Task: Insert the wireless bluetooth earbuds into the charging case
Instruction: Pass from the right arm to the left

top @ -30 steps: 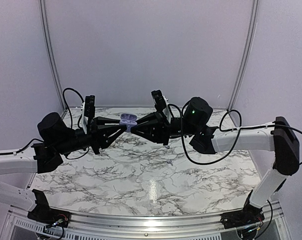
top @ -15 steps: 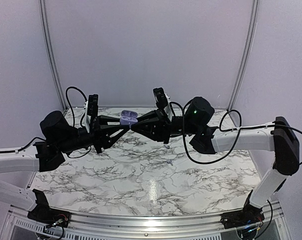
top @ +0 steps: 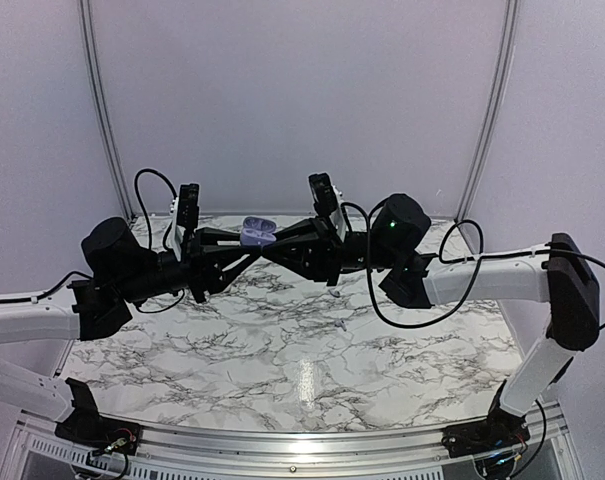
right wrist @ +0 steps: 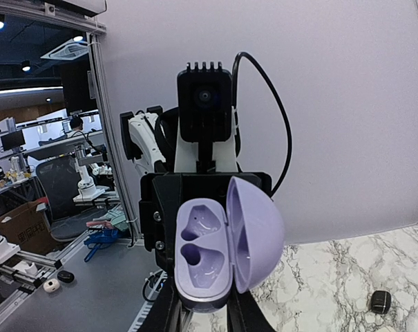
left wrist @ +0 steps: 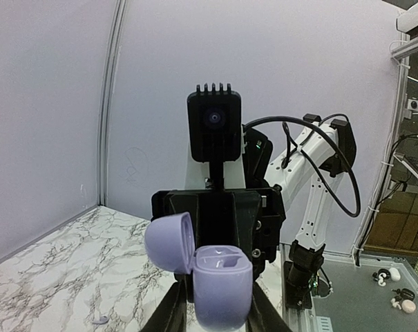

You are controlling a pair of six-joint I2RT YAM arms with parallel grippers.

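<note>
right pincer (right wrist: pixel 205 310): raised well above the counter, fingers pressed onto the base of the charging case, pinching it
left pincer (left wrist: pixel 217 306): same height, tip to tip with the right pincer; fingers sit either side of the same case, cannot tell if they grip it or stand just off it
charging case (right wrist: pixel 202 259): lilac, pebble-shaped, at the tips of both pincers, between the two arms, clear of the counter
lid (right wrist: pixel 255 232): swung open on a side hinge; right of the base from the right pincer's camera, left of it from the left pincer's
wells (right wrist: pixel 195 228): two, facing the right pincer's camera, bare lilac moulding showing in both
lilac earbud (left wrist: pixel 101 319): tiny lilac piece lying on the counter, below and right of the left pincer, well apart from the case; too small to be sure of its shape
small black piece (right wrist: pixel 380 301): on the counter, below and left of the right pincer; cannot tell what it is
counter (top: pixel 302 350): white marble pattern, beneath both pincers
</note>
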